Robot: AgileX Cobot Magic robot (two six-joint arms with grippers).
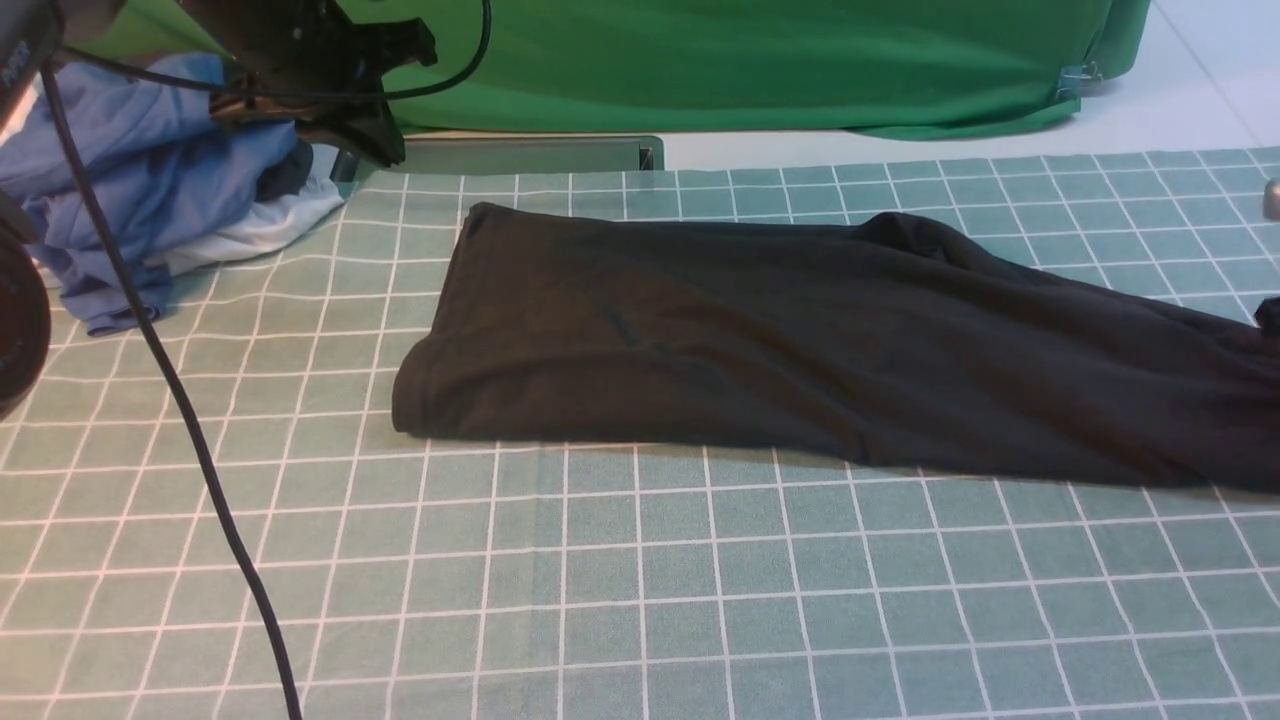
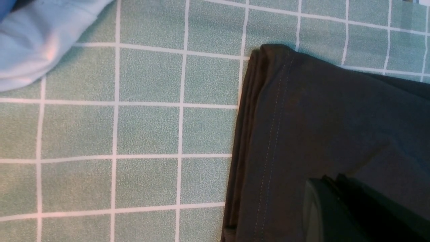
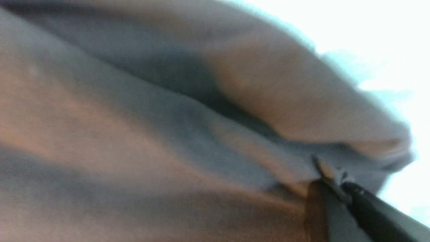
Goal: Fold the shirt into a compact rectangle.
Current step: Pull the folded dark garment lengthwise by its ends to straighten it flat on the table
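Observation:
The black shirt (image 1: 800, 340) lies folded into a long band on the green checked tablecloth (image 1: 640, 600), running from the middle of the table to the right edge of the front view. Its stitched hem corner (image 2: 275, 111) shows in the left wrist view. My left gripper (image 2: 331, 179) hangs shut and holds nothing, above that far left corner of the shirt (image 2: 336, 117); the front view has it at the upper left (image 1: 385, 150). My right gripper (image 3: 331, 174) is shut on a fold of the shirt (image 3: 168, 134). In the front view it is past the right edge.
A pile of blue and white garments (image 1: 150, 190) lies at the far left of the table, and its pale edge (image 2: 37, 43) shows close to the shirt's corner. A bright green cloth (image 1: 750, 60) hangs behind the table. A black cable (image 1: 180, 400) crosses the near left.

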